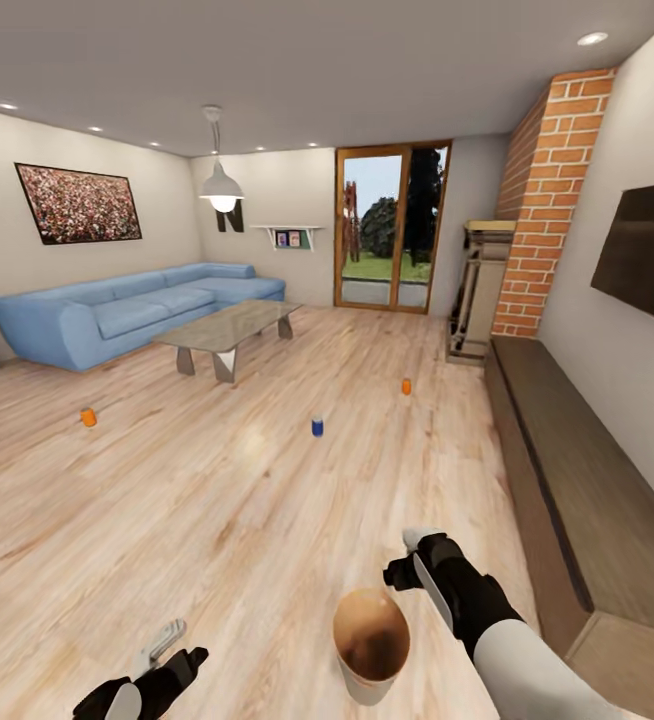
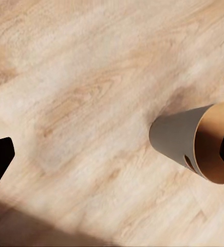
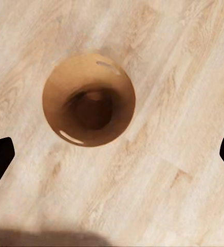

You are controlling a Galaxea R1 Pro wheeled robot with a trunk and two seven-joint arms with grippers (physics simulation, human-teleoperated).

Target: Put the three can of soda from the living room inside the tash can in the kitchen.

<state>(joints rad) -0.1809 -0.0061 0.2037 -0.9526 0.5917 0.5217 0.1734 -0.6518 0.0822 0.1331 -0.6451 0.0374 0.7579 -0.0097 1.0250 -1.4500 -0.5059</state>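
The grey tapered pail with a copper-brown inside (image 1: 371, 650) stands upright on the wood floor (image 1: 267, 500), just beside the right gripper (image 1: 407, 565) and near the left gripper (image 1: 167, 648). Both grippers are spread and empty. Two orange cans (image 1: 88, 417) (image 1: 406, 386) and one dark blue can (image 1: 317, 427) stand well ahead of both grippers.

Bright, even daylight from the glass door (image 1: 392, 228); ceiling spots glow, soft shadows, edges bend wide-angle
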